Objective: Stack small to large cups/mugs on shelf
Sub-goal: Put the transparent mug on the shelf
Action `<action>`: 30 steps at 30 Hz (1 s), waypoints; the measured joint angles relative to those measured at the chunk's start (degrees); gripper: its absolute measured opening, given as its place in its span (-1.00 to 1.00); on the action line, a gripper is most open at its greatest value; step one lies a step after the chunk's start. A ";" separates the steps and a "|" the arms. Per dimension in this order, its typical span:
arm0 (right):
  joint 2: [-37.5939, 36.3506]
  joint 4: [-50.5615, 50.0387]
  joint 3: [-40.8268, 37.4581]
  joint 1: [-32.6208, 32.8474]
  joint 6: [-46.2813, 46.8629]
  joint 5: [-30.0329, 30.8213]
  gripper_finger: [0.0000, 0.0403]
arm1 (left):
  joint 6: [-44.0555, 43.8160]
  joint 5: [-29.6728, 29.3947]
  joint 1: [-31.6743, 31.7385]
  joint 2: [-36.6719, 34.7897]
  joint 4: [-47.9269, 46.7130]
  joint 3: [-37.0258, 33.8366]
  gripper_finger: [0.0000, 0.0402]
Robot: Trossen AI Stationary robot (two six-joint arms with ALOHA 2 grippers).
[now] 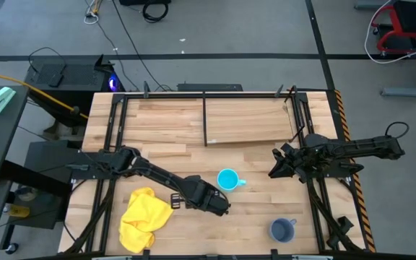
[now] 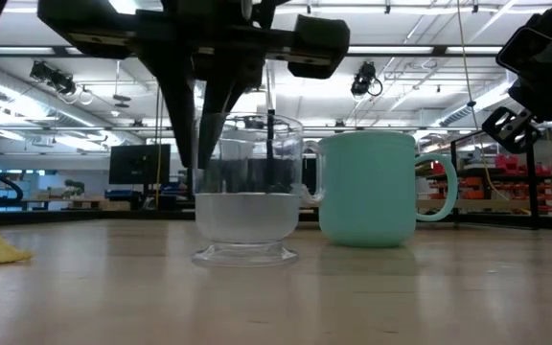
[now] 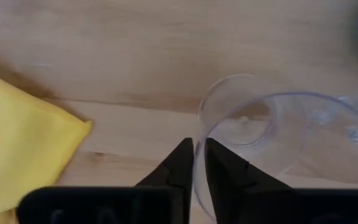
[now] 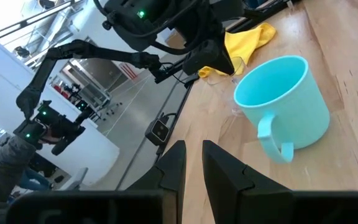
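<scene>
The small clear cup [image 2: 247,216] stands on its foot on the table, just left of the cyan mug [image 1: 227,179], which stands upright with its handle toward the table's right. My left gripper [image 1: 222,208] is over the clear cup and shut on it. The grey-blue mug [image 1: 282,230] stands near the front edge at the right. The light-wood shelf [image 1: 248,119] lies at the far middle, with its black upright on its left edge. My right gripper [image 1: 273,166] hovers right of the cyan mug, partly open and empty. My left gripper has the clear cup's rim and wall [image 3: 201,127] on the cup's left side, one finger inside the cup [image 2: 271,144] and one outside [image 2: 199,134]. The fingers come from above, pointing down. The cup stands upright with its foot [image 2: 245,257] on the table.
A yellow cloth [image 1: 144,217] lies crumpled at the front left, close to my left arm. Black frame rails [image 1: 114,144] run along both sides of the table. Bare wood lies between the mugs and the shelf.
</scene>
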 joint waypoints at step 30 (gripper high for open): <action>0.00 -0.01 -0.02 -0.01 -1.55 1.24 -0.69 | 60.09 -5.88 8.51 -1.25 -13.75 21.76 -0.97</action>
